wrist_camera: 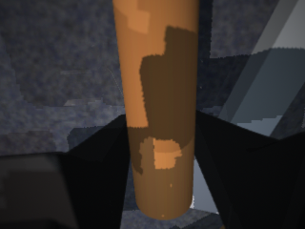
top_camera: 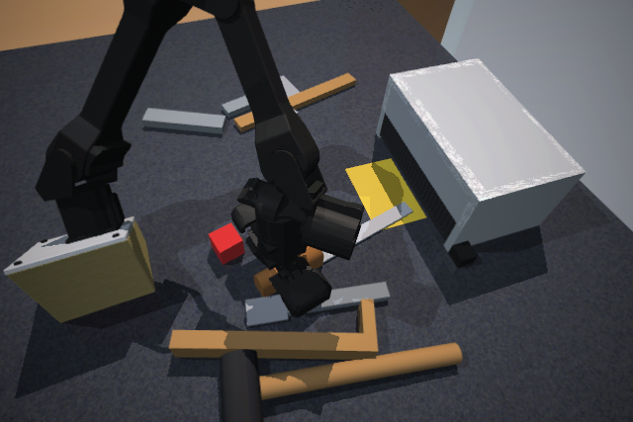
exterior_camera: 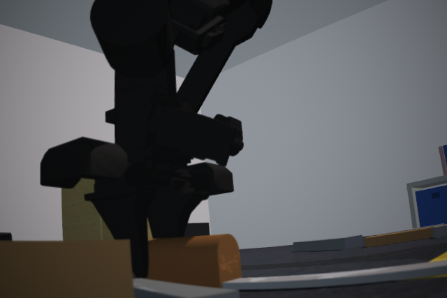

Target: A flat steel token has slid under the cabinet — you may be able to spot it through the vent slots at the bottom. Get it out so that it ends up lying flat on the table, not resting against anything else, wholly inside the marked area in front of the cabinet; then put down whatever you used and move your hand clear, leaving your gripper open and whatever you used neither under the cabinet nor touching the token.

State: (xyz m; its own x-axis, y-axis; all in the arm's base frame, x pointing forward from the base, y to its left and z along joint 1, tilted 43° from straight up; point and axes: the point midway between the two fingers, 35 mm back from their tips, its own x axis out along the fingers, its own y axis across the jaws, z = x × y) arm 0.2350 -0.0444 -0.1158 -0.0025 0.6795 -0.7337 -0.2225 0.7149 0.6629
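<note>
My gripper [top_camera: 290,270] [exterior_camera: 158,255] [wrist_camera: 157,120] is shut on the round orange handle [top_camera: 264,281] [exterior_camera: 191,260] [wrist_camera: 164,86] of a tool, low over the table. A long thin grey blade [top_camera: 381,221] [exterior_camera: 325,278] runs on from the handle, and its tip overlaps the marked yellow area [top_camera: 360,177] [exterior_camera: 441,257] in the top view. The white cabinet [top_camera: 496,126] stands behind that area, with dark vent slots [top_camera: 416,172] along its lower front. I cannot make out the steel token in any view; the space under the cabinet is dark.
A red cube [top_camera: 226,243] lies left of the gripper. A grey flat-headed bar [top_camera: 266,309], an L-shaped wooden piece [top_camera: 276,343] and a mallet [top_camera: 357,370] lie on the near side. A grey block [top_camera: 184,120] and wooden stick [top_camera: 326,89] lie at the far side.
</note>
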